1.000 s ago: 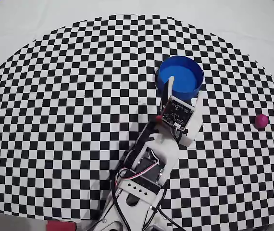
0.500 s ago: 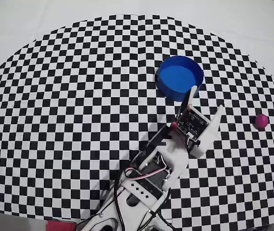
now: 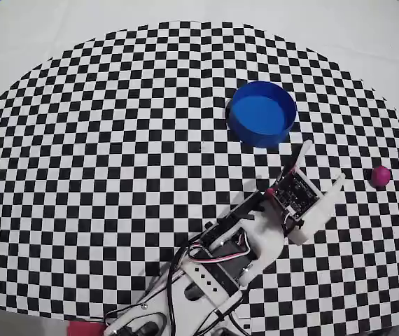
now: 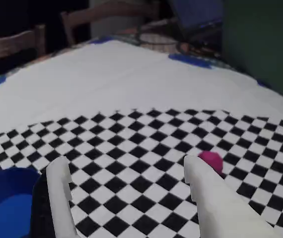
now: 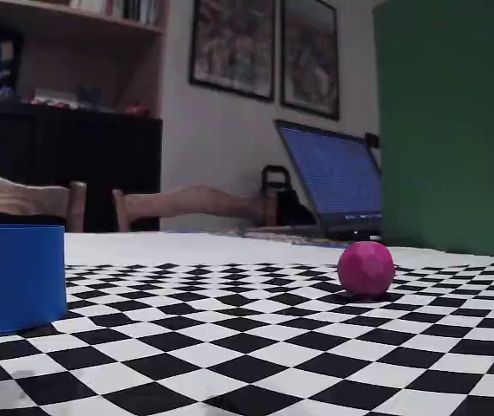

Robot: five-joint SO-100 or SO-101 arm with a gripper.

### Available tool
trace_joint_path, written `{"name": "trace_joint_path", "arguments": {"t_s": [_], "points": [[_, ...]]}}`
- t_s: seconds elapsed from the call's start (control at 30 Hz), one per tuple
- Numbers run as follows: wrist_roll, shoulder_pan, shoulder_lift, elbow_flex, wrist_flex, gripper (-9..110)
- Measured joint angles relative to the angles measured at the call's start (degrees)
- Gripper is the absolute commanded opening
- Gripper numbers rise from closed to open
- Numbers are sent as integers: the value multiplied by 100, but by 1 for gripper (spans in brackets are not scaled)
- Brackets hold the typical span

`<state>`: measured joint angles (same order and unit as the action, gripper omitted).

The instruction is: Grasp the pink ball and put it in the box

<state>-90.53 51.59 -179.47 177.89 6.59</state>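
Note:
The pink ball (image 3: 380,176) lies on the checkered mat near its right edge in the overhead view. My gripper (image 3: 322,162) hangs open and empty between the blue box (image 3: 258,136) and the ball, its fingers pointing up-right, a few squares short of the ball. In the wrist view the ball (image 4: 212,159) peeks out just behind the right fingertip (image 4: 195,171), and the box (image 4: 5,208) sits at the lower left beside the left finger; my gripper (image 4: 126,167) has only mat between its fingers. The fixed view shows ball (image 5: 366,269) and box (image 5: 17,277) well apart.
The checkered mat (image 3: 115,140) lies on a white tablecloth (image 3: 45,35). The arm's base and cables (image 3: 199,280) fill the lower middle of the overhead view. Chairs (image 4: 17,42) and a laptop (image 5: 338,182) stand beyond the table's far edge.
The arm has swung right and down in the overhead view, from over the blue box's edge towards the pink ball. Ball and box have not moved.

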Motion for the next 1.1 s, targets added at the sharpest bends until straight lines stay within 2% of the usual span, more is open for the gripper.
{"name": "trace_joint_path", "arguments": {"t_s": [0.63,1.1], "points": [[-18,659,0,0,0,26],[-18,773,431,0,-70,26]]}}
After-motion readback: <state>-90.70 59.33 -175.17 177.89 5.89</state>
